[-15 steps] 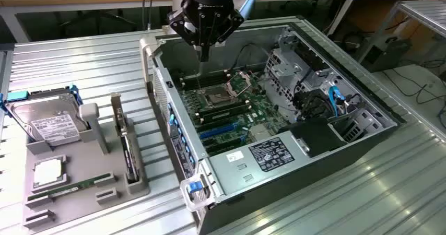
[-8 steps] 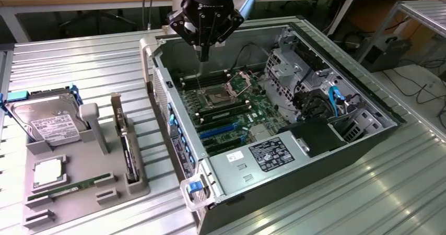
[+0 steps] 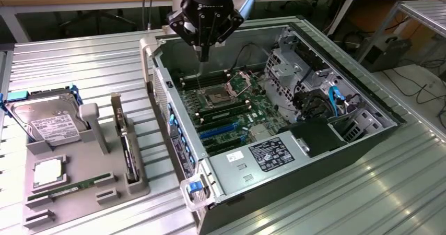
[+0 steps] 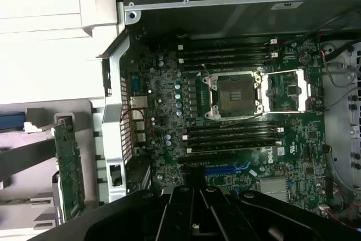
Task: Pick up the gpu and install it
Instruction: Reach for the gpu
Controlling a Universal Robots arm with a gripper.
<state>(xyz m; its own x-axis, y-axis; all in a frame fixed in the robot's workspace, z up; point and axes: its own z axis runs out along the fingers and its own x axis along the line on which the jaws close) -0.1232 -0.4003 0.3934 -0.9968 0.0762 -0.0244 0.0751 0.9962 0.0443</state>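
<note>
Hand [image 3: 204, 56]: black, faceted housing, upper centre of the exterior view. Fingers pressed together into one narrow tapering point, nothing gripped. Hanging over the far end of the open computer case [image 3: 279, 206], above the motherboard [image 3: 233, 112], clear of it.

Gpu [image 3: 126, 143]: thin, flat, rectangular dark card, standing on its long edge in a slot of the grey moulded tray [image 3: 73, 211], left of centre in the exterior view, just beside the case's perforated back panel. Narrow pale metal bracket at the end farther up the frame. Well apart from the hand. In the wrist view, board face dull green, speckled with small parts, upright in the same grey slot.

Also on the tray:
- Hard drive [image 3: 47, 122], silver metal with white label, in a blue-edged cradle, left edge of the frame.
- Square silvery processor chip [image 3: 47, 172], lying flat, lower left.
- Slim green memory stick [image 3: 70, 189], flat, just below the chip.

Case: dark sheet-metal box lying on its side, lid off. Motherboard green, densely populated. Square metal-framed socket [image 3: 212, 96], retaining plate swung open beside it. Black memory slots in rows on either side. Blue plastic expansion slots [image 3: 217, 132] near frame centre. Grey box with white label [image 3: 273, 154] at lower centre.

Desk [image 3: 83, 62]: pale ribbed metal, long parallel grooves.
</note>
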